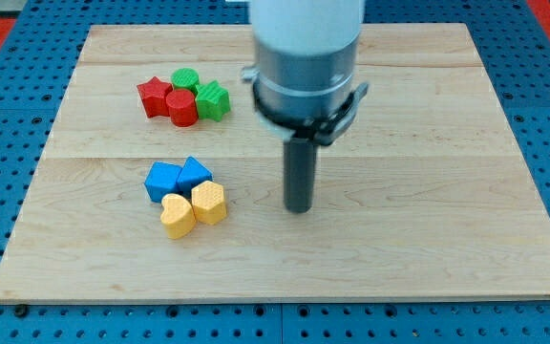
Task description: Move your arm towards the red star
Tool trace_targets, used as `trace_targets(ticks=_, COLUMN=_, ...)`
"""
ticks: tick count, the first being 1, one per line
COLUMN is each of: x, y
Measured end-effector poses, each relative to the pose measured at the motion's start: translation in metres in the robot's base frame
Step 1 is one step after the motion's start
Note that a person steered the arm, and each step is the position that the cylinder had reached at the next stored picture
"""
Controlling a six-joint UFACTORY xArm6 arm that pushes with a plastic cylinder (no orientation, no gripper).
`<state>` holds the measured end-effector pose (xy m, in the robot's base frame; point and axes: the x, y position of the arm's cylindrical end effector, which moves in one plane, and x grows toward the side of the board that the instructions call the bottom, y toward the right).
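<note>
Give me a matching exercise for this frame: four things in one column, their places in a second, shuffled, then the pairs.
Things:
1. red star
2. green star
3. yellow heart
4. my tip

Places:
A. right end of the upper cluster
B. bottom of the lower cluster
C. on bare board, right of both clusters
D. left end of the upper cluster

Pairs: 1-D, 2-A, 3-B, 4-C

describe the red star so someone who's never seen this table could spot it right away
On the wooden board, look to the upper-left cluster of red and green blocks. The red star is that cluster's leftmost piece, touching the red cylinder. Its pointed outline sets it apart from that round red neighbour; my tip is far to its right.
</note>
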<state>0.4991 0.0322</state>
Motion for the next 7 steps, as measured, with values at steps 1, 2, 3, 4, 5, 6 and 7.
trace_targets(ticks=1, x=-0.011, y=0.005)
trace_targets(ticks=2, x=-0.017, y=0.005)
trace_targets(ticks=3, x=-0.023, y=0.006)
trace_targets(ticks=4, x=-0.034, y=-0.023)
trace_targets(ticks=5, x=-0.062, y=-0.068)
trace_targets(ticks=6, x=-0.074, y=-0.118)
trace_targets(ticks=7, x=-0.074, y=-0.203)
